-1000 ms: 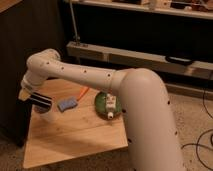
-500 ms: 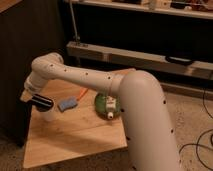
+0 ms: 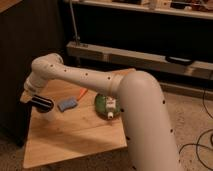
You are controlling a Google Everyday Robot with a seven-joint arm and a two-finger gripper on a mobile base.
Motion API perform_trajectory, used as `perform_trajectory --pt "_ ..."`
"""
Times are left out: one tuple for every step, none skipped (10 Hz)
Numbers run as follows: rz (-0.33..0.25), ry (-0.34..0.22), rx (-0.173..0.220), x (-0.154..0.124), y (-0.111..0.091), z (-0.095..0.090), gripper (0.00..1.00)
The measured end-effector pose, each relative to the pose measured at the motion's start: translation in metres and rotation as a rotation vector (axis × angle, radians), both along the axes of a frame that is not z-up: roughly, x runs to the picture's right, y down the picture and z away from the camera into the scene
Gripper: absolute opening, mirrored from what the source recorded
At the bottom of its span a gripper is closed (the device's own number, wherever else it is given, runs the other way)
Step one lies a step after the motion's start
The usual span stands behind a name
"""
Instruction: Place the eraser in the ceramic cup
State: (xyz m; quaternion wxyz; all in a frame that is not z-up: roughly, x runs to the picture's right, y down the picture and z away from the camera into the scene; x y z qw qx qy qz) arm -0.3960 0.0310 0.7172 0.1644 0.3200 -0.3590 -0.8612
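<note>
On the table (image 3: 75, 135), the gripper (image 3: 31, 98) hangs far left, opening; pad (image 3: 67, 104) right of it, bowl (image 3: 104, 105) further right.
</note>
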Motion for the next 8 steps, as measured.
perform_trajectory --pt "-0.002 0.003 -0.006 0.0029 0.0015 0.0014 0.5" --pt "-0.004 0.005 -0.01 0.005 0.0025 0.002 0.58" --pt "-0.007 0.004 -0.017 0.0079 0.0037 0.0018 0.7" --pt "-0.011 0.001 -0.025 0.0099 0.0047 0.0005 0.78" --pt "-0.011 0.001 -0.024 0.0102 0.0045 0.0005 0.8" --pt "-0.012 0.0 -0.025 0.0097 0.005 0.0003 0.8" --pt "-0.011 0.0 -0.024 0.0097 0.0047 0.0002 0.8" --pt "-0.011 0.001 -0.025 0.01 0.0046 0.0004 0.8"
